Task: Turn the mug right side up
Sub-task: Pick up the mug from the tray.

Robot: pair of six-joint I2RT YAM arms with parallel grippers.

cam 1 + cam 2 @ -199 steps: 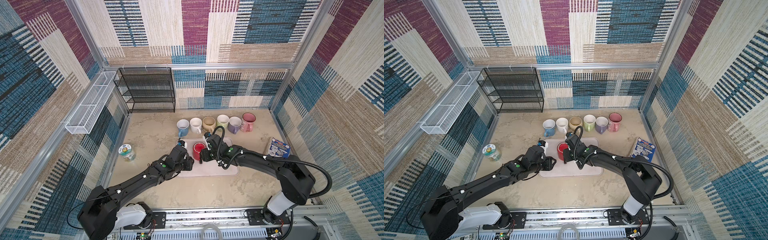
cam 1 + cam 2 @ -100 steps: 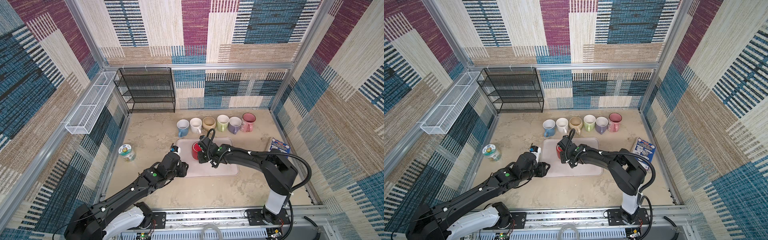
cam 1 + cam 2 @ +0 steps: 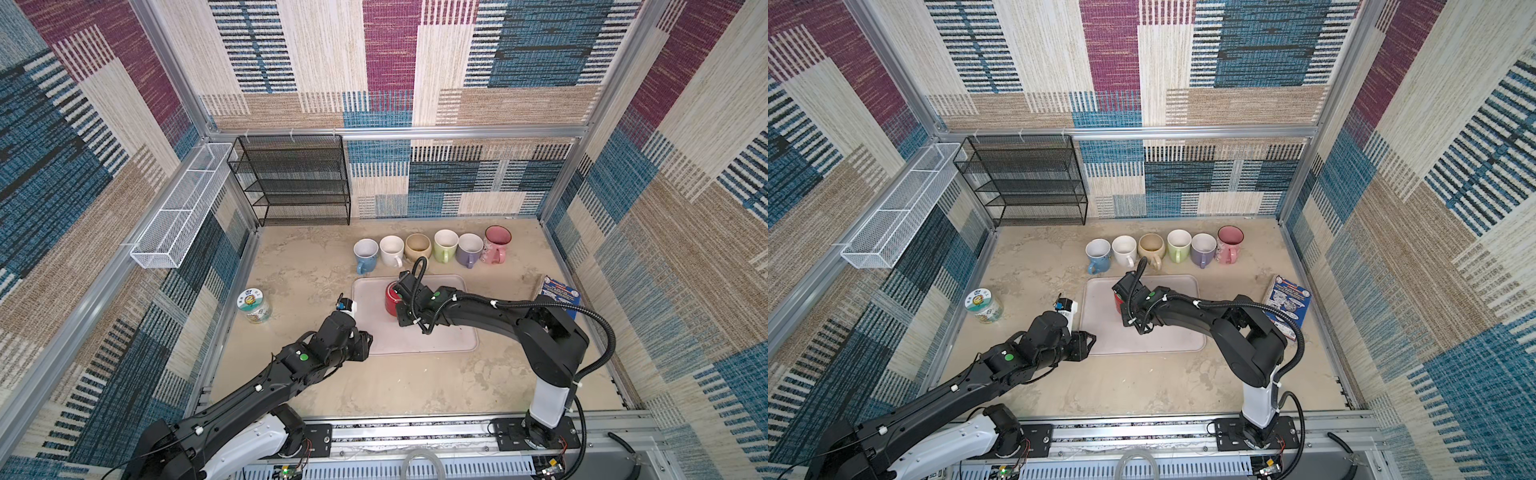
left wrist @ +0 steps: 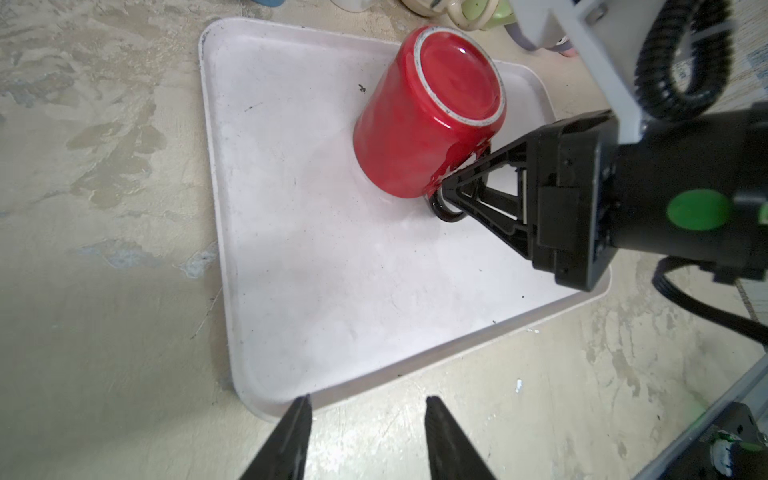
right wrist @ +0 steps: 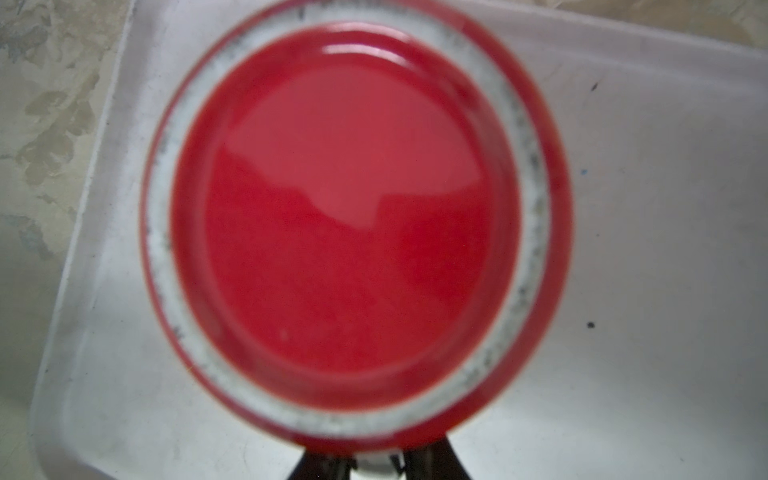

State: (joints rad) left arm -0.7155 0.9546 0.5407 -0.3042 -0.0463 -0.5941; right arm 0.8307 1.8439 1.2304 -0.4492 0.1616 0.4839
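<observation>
We see the right claw [image 4: 446,187] closing on the handle [image 4: 448,212] of the red mug [image 4: 415,137], its two black fingers on either side of the dark loop low on the mug's side. The mug stands upside down with its mouth on the pale tray [image 4: 332,270]. Its glossy base, ringed in unglazed white, faces up and fills the right wrist view. In both top views the mug sits toward the tray's far edge, left of centre, partly hidden by the right arm's wrist.

The left claw [image 4: 369,401] is released. Its fingers stand apart with nothing between them, at the tray's near left corner and well apart from the mug.

The tray lies on the mottled beige table [image 4: 104,291]. Just beyond its far edge we count six upright mugs in a row:
- blue mug [image 3: 366,252]
- white mug [image 3: 391,249]
- tan mug [image 3: 417,246]
- green mug [image 3: 444,245]
- purple mug [image 3: 469,249]
- pink mug [image 3: 497,243]

A small labelled jar [image 3: 254,305] stands to the tray's left. A blue printed box [image 3: 559,293] leans against the right wall. A black wire shelf [image 3: 295,183] stands against the back wall, and a white wire basket [image 3: 183,208] hangs on the left wall.
</observation>
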